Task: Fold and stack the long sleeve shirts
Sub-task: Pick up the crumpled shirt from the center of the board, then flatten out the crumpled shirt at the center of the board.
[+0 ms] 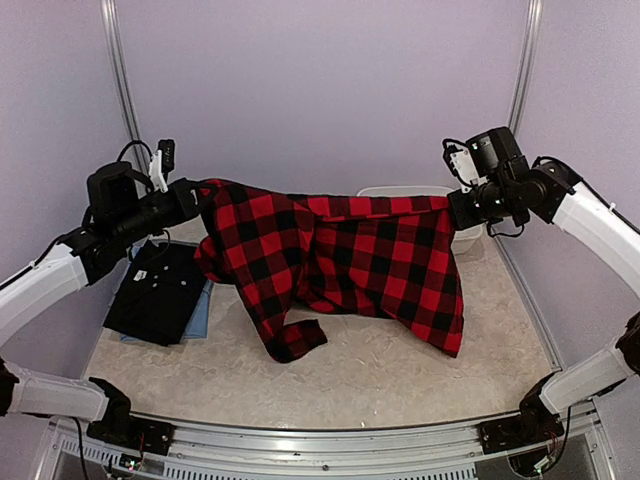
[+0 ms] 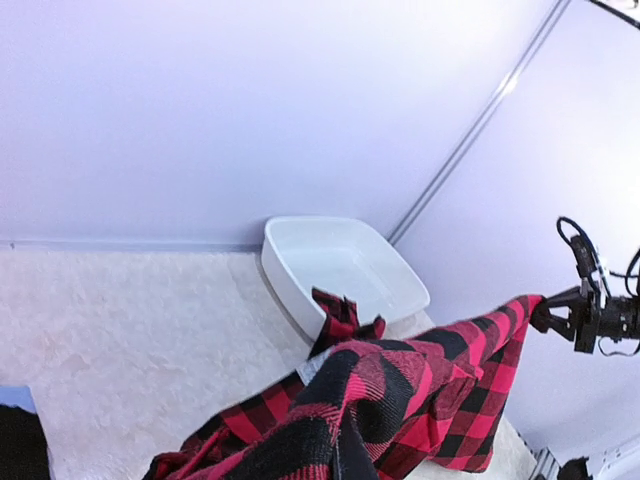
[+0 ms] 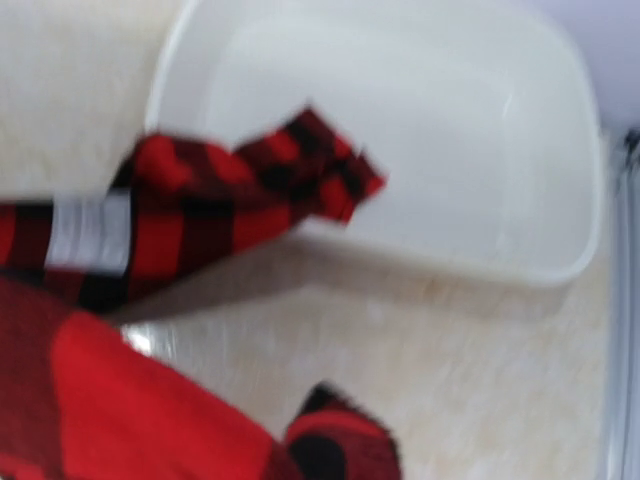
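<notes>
Top view: the flannel shirt [image 1: 340, 260] hangs spread across the middle of the frame. Its upper edge is stretched between the left fingers [image 1: 198, 192] at centre left and the right fingers [image 1: 453, 207] at centre right, and both pairs are clamped on the cloth. One sleeve and the hem trail onto the worktop [image 1: 400, 370]. At lower left a black shirt [image 1: 160, 290] lies folded on a light blue shirt [image 1: 203, 312], which looks like the start of the stack. The step in hand seems to be spreading the flannel before laying it flat. The next move calls for lowering both arms together with the edge kept taut, well apart from the stack. The surface is pale and mottled, with lilac walls and metal posts behind

Left wrist view: the flannel bunches at lower centre, hiding this arm's own fingers, and runs to the right edge, where the right fingers pinch it. A white basin [image 2: 340, 260] sits mid-frame by the wall

Right wrist view: blurred. Flannel with a white label fills the left, and the basin fills the upper part
</notes>
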`<state>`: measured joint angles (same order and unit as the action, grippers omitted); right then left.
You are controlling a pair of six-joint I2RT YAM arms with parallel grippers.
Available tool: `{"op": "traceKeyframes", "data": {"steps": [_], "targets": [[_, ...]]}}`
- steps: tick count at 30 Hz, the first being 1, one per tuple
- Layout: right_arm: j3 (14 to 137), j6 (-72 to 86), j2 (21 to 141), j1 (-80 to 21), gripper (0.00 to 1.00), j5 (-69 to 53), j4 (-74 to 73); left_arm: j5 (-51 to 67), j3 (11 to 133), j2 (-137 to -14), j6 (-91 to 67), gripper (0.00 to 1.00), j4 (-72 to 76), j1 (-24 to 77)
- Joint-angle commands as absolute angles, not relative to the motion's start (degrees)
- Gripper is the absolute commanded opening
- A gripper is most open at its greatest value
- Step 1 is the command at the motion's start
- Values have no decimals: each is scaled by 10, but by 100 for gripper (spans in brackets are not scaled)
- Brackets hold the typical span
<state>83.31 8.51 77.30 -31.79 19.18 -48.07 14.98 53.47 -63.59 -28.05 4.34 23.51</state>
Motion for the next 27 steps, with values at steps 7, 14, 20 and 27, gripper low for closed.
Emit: {"op": "traceKeyframes", "data": {"steps": [7,14,20,27], "targets": [[908,17,755,-318,0,117,-485,205,643,-637,-242,0,-40,218],[952,6,708,-358,0,101,-500,156,697,-576,-211,0,-101,286],[997,-9,667,-402,0,61,-538,4,749,-529,-182,0,-167,445],[1015,-1,579,-406,0,-26,-547,-25,751,-444,-200,0,-179,510]]}}
